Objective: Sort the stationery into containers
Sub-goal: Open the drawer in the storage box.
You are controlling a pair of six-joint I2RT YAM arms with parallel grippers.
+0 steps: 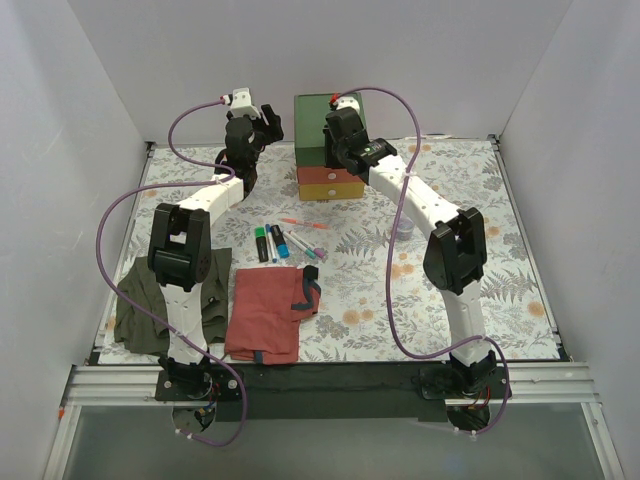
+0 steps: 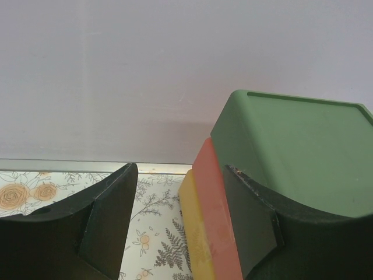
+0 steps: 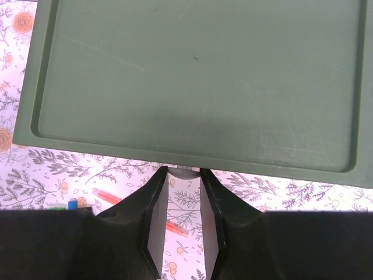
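Note:
The green chest (image 1: 318,135) stands at the back, its red-orange drawer (image 1: 328,175) over its yellow drawer (image 1: 328,192). My right gripper (image 1: 343,152) hangs over the chest's front edge. In the right wrist view its fingertips (image 3: 163,175) are closed narrowly on a small pale knob (image 3: 184,171) just under the chest's top (image 3: 192,76); which drawer it belongs to is hidden. My left gripper (image 1: 264,124) is open and empty beside the chest's left side (image 2: 303,151). The markers (image 1: 271,242), thin pens (image 1: 303,224) and grey roll (image 1: 404,230) lie on the floral mat.
A red folded cloth (image 1: 268,312) and an olive cloth (image 1: 150,305) lie at the near left. An orange pen (image 3: 106,195) shows below the right gripper. White walls close in the back and sides. The mat's right half holds only the roll.

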